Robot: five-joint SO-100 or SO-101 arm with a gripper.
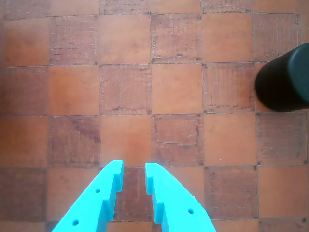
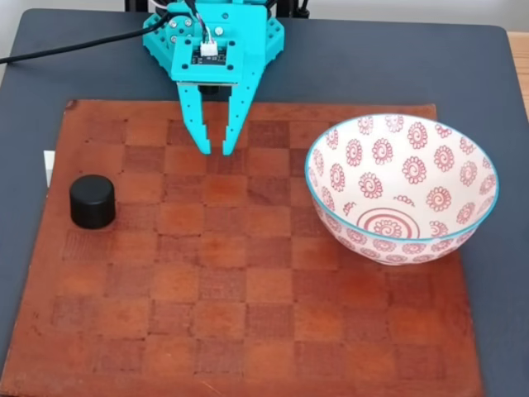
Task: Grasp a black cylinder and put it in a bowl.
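Hovering above the far edge of the checkered board (image 2: 240, 273), turquoise gripper (image 2: 216, 152) pointing down, fingers a little apart with a narrow gap between the tips, nothing held. Same gripper (image 1: 133, 166) in the wrist view: two turquoise fingers (image 1: 104, 195) entering from the bottom edge, bare brown squares between and ahead of them.

Black cylinder (image 2: 92, 201): short, matte, flat top, roughly one square wide, upright on the board near its left edge in the fixed view, well apart from the gripper. Cut off by the right edge in the wrist view (image 1: 285, 79), slight sheen on the side.

Bowl (image 2: 402, 188): white, red spiral pattern, thin teal rim, on the board's right side in the fixed view. Board on a dark grey table (image 2: 372, 66).
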